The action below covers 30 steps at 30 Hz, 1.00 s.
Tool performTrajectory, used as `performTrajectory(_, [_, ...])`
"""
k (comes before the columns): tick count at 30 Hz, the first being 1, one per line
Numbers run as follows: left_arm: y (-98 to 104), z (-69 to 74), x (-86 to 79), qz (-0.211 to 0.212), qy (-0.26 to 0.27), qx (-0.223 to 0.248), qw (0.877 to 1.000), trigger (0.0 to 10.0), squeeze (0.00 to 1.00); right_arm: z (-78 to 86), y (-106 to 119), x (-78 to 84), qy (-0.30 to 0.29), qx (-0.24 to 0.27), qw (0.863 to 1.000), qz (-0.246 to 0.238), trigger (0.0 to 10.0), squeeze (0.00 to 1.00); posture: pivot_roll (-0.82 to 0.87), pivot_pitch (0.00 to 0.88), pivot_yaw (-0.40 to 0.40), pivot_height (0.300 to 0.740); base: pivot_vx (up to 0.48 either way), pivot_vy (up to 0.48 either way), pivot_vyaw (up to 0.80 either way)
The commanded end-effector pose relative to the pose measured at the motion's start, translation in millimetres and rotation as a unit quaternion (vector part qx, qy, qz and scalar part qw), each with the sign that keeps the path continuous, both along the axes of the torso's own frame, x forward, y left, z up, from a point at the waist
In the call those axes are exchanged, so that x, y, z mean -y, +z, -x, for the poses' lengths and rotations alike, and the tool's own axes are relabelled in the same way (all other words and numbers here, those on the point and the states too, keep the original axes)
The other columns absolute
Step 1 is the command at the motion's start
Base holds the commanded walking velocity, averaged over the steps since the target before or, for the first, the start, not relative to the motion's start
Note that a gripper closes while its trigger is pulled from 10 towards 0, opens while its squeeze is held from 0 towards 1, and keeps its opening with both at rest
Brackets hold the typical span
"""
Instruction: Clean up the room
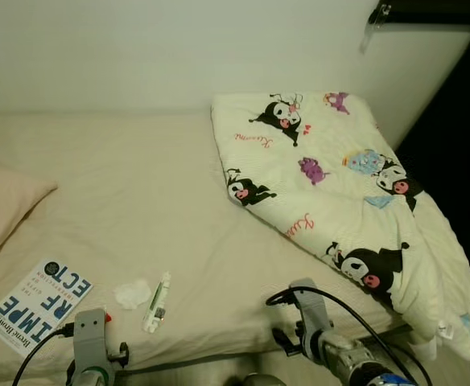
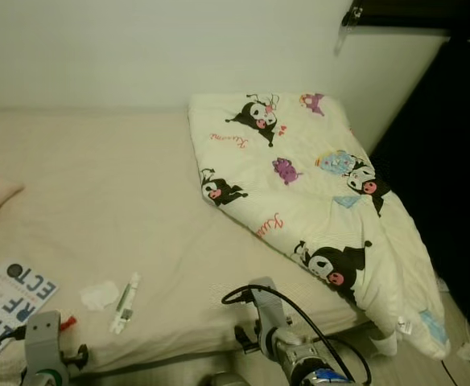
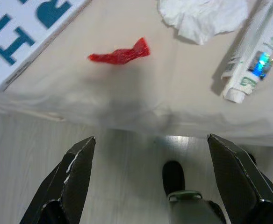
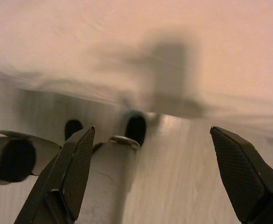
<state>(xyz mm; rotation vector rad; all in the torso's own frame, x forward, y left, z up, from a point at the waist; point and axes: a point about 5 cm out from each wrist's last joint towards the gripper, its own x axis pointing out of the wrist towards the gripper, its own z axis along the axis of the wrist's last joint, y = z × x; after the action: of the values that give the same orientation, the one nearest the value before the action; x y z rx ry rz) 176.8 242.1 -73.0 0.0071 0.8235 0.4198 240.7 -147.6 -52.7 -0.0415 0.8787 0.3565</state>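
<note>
A beige bed (image 1: 138, 185) spans the head views, its near edge running along the bottom of the frame, where both arms are seen. Near that edge at lower left lie a book (image 1: 34, 305), a small red wrapper (image 3: 120, 54), a crumpled white tissue (image 1: 132, 293) and a white tube (image 1: 157, 301), all close together. Wide bare sheet is left in the centre. A folded cartoon-print blanket (image 1: 331, 185) fills the right, draped over the bed's corner. A pillow (image 1: 2, 205) is seen at far left. The left gripper (image 3: 150, 154) is spread apart just past the bed edge, above the floor; the right gripper (image 4: 150, 154) is likewise spread, holding nothing.
</note>
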Motion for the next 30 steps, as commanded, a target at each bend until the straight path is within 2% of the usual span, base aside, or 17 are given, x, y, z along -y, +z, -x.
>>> performTrajectory(1, [6.1,-5.9,-9.7,-0.02,0.02,0.013,1.0,10.0,0.0,-8.5,6.6,-6.6,0.017,0.018,1.0,-0.012,10.0,0.0,-0.03,0.0,0.011,0.74,0.0,0.0,0.0])
performTrajectory(2, [11.8,-12.1,-15.8,-0.034,0.035,0.026,0.998,10.0,0.0,-15.5,12.3,-13.0,0.037,0.032,0.999,-0.018,10.0,0.0,-0.03,0.0,0.011,0.74,0.0,0.0,0.0])
performTrajectory(3, [11.8,-12.1,-15.8,-0.034,0.035,0.026,0.998,10.0,0.0,-15.5,12.3,-13.0,0.037,0.032,0.999,-0.018,10.0,0.0,-0.03,0.0,0.011,0.74,0.0,0.0,0.0])
performTrajectory(5, [23.9,-24.3,-28.5,-0.052,0.071,0.055,0.995,10.0,0.0,-27.0,22.8,-25.0,0.074,0.058,0.995,-0.027,10.0,0.0,-0.03,0.0,0.008,0.74,0.0,0.0,0.8])
performTrajectory(6, [23.9,-24.3,-28.5,-0.052,0.071,0.055,0.995,10.0,0.0,-27.0,22.8,-25.0,0.074,0.058,0.995,-0.027,10.0,0.0,-0.03,0.0,0.008,0.74,0.0,0.0,0.8])
performTrajectory(7, [29.0,-30.8,-31.0,-0.051,0.076,0.07,0.993,10.0,0.0,-31.7,27.0,-28.8,0.078,0.068,0.994,-0.03,10.0,0.0,-0.03,0.0,0.01,0.74,0.0,0.0,0.8])
performTrajectory(9, [32.4,-35.2,-32.4,-0.05,0.078,0.08,0.992,10.0,0.0,-34.7,29.8,-31.1,0.081,0.074,0.993,-0.032,10.0,0.0,-0.03,0.0,0.01,0.74,0.0,0.0,0.8])
performTrajectory(11, [37.0,-46.6,-25.5,-0.019,0.062,0.108,0.992,10.0,0.0,-41.7,35.7,-34.0,0.074,0.085,0.993,-0.032,10.0,0.0,-0.03,0.0,0.014,0.74,0.0,0.0,0.0])
performTrajectory(15, [37.9,-49.2,-23.0,-0.01,0.057,0.115,0.992,10.0,0.0,-43.4,37.1,-34.6,0.073,0.087,0.993,-0.032,10.0,0.0,-0.03,0.0,0.014,0.74,0.0,0.0,0.0])
performTrajectory(19, [37.3,-55.1,-9.2,0.004,0.022,0.122,0.992,10.0,0.0,-50.0,43.9,-41.3,0.076,0.087,0.992,-0.05,10.0,0.0,-0.03,0.0,0.016,0.735,0.0,0.0,0.0])
performTrajectory(27, [35.5,-54.6,-4.2,0.01,0.011,0.123,0.992,10.0,0.0,-52.2,46.9,-44.0,0.084,0.092,0.99,-0.061,10.0,0.0,-0.04,0.0,0.011,0.71,0.0,0.0,0.0])
performTrajectory(30, [36.7,-57.1,-0.9,0.007,-0.009,0.127,0.992,10.0,0.0,-52.0,46.7,-43.5,0.084,0.092,0.99,-0.061,10.0,0.0,-0.04,0.0,0.011,0.7,0.0,0.0,0.0])
